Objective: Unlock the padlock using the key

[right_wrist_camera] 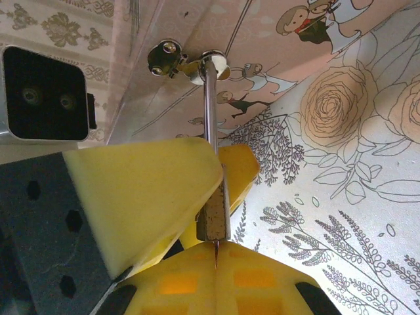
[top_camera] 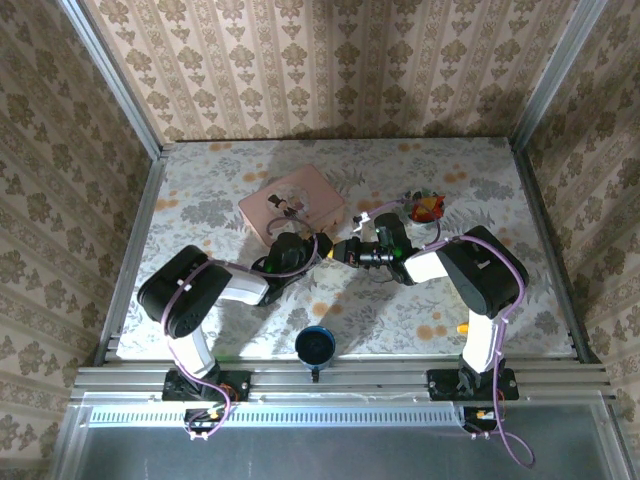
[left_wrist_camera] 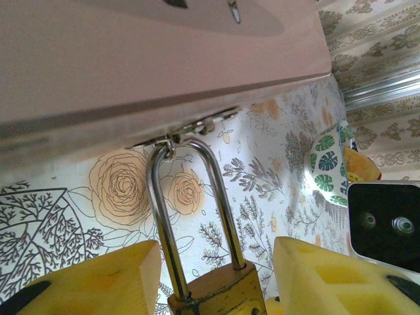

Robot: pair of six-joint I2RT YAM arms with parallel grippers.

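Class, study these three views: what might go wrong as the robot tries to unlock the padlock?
The left gripper flanks the padlock without clamping it, so it may swing on the hasp of the pink box. The key, a thin sliver in the shut right gripper, may twist or slip.

Table [top_camera: 200, 190]: rectangular, covered in a pale floral-print cloth, with metal rails along its left and right edges.
On it:
- pink box [top_camera: 300, 190], flat, far half, just left of centre
- small red, orange and green cluster [top_camera: 427, 207], far half, right of centre
- dark blue round cup [top_camera: 315, 345], near edge, midway
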